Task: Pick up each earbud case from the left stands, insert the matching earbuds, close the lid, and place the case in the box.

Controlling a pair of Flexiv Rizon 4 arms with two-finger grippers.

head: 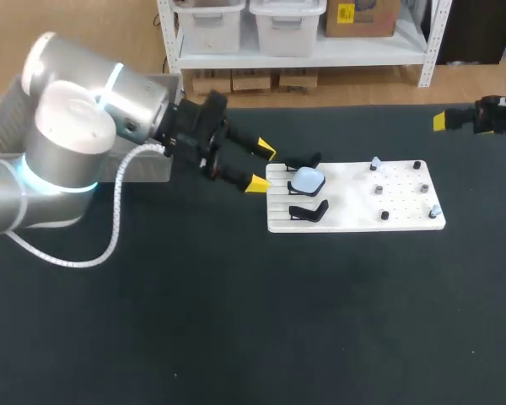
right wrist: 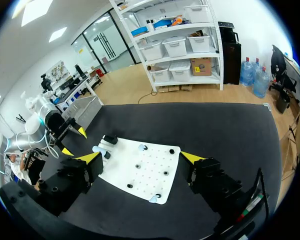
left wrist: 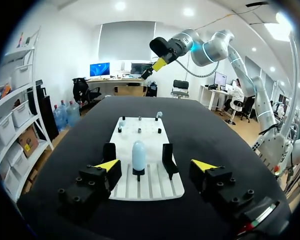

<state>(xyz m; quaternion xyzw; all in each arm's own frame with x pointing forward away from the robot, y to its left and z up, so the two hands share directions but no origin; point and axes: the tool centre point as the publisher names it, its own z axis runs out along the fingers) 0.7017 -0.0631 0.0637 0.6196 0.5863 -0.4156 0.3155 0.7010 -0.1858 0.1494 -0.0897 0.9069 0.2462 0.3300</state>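
White board (head: 354, 218) lies right of centre on the black table (head: 236, 321), with bare tabletop all round it. Left gripper (head: 261, 167) sits just off the board's left edge, fingers spread wide, holding nothing. Right gripper (right wrist: 141, 158) is near the table's far right corner, also spread wide and empty. Earbud case (head: 307, 179) is pale blue and rounded, upright at the board's left end between two black stands (head: 309, 211).

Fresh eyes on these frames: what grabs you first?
The big silver left arm, its open pincer just short of the white board's left end. There a pale blue case stands between two empty black stands.
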